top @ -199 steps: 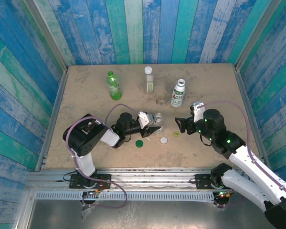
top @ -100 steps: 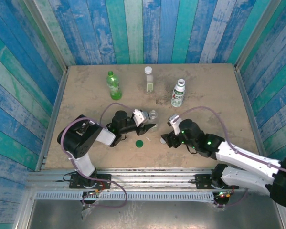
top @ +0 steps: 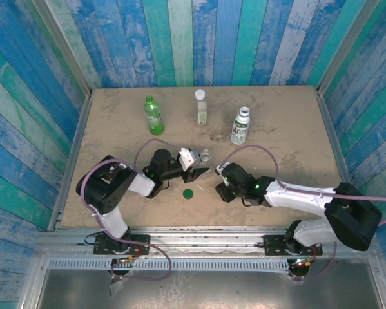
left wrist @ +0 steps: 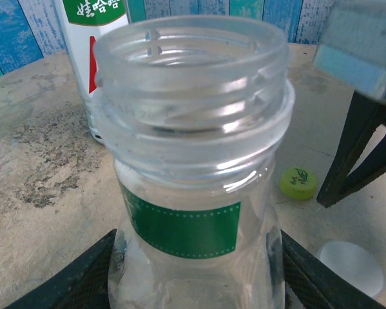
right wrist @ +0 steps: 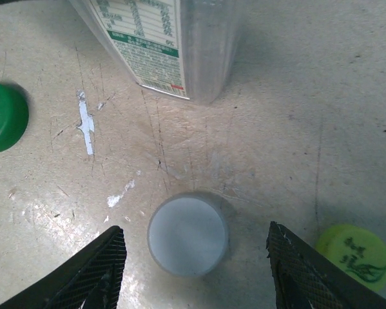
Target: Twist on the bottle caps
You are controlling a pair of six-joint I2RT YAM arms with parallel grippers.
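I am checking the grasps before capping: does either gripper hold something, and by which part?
The left gripper holds the uncapped clear bottle by its upper body. The right gripper holds nothing; its fingers straddle the white cap, not touching.

We see a sandy-brown desk, scuffed and stained, with white flecks near its middle. Across the upper part of the top view three bottles stand upright on it, well apart: a green bottle at left, a small clear bottle in the centre and a white labelled bottle at right. Lower, around the centre, lie a dark green cap, a white cap and a yellow-green cap. An uncapped clear bottle is just above them; we cannot tell whether its base rests on the desk.
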